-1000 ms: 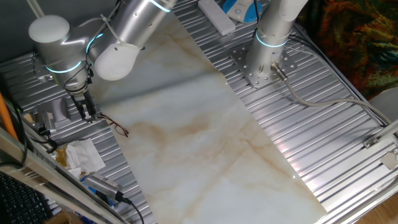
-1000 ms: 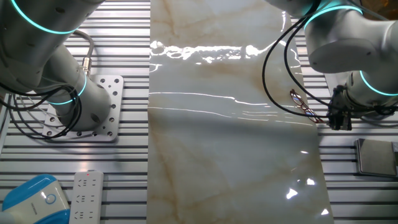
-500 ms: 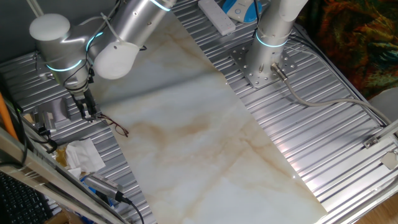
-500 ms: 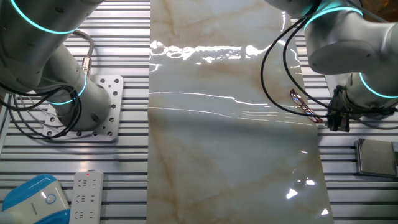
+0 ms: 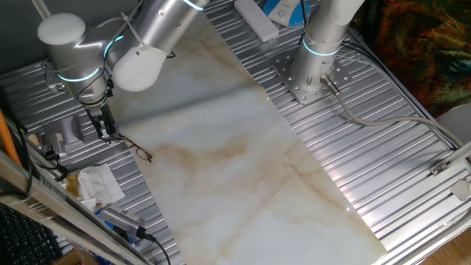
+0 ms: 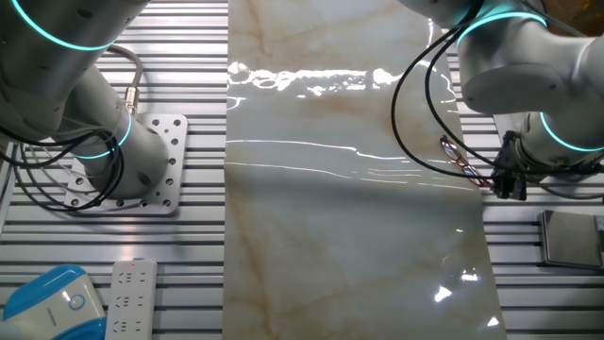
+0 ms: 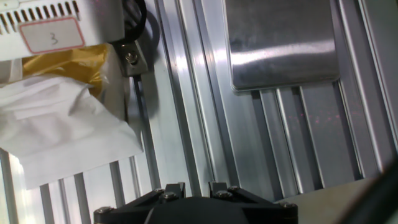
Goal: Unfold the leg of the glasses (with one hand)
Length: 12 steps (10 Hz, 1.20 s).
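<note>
your end effector [image 5: 105,135] hangs low over the ribbed metal edge of the counter [image 5: 221,147], and the glasses [image 5: 137,149] lie on the marble sheet just beside it, on the side toward the counter's middle. in the other fixed view the end effector [image 6: 511,186] sits right next to the glasses [image 6: 461,161], apparently not touching. whether the fingers are apart or together i cannot tell: they are small and dark in both fixed views and barely show in the hand view.

to do this step well, bring one fingertip against the folded wire arm near its free end, not the hinge, and sweep outward gently so the light frame doesn't skid on the slick marble.

the glasses' long axis runs diagonally away from the end effector. which way the lenses face is too small to tell.

the hand view shows a crumpled white tissue [image 7: 62,137] and a steel plate [image 7: 283,43], not the glasses.
</note>
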Tool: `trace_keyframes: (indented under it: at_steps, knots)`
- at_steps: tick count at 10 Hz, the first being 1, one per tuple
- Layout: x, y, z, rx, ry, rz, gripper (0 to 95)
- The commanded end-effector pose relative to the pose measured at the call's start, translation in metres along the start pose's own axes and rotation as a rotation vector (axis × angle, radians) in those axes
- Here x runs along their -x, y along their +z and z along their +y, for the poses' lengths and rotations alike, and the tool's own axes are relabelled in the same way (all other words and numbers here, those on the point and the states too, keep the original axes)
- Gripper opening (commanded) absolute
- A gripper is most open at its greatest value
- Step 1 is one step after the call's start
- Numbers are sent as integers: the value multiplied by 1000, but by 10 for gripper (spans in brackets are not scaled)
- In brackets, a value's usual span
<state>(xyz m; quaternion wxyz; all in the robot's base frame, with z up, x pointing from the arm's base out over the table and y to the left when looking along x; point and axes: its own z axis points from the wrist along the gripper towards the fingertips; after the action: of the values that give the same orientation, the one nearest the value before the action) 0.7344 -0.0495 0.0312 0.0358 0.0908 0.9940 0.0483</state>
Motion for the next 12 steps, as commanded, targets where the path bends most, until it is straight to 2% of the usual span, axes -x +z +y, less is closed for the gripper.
trace_keyframes:
  at_steps: [1, 12]
  knots:
    - [0, 0, 0, 1, 1, 1, 190]
    - [-11, 5, 4, 10, 38, 5, 190]
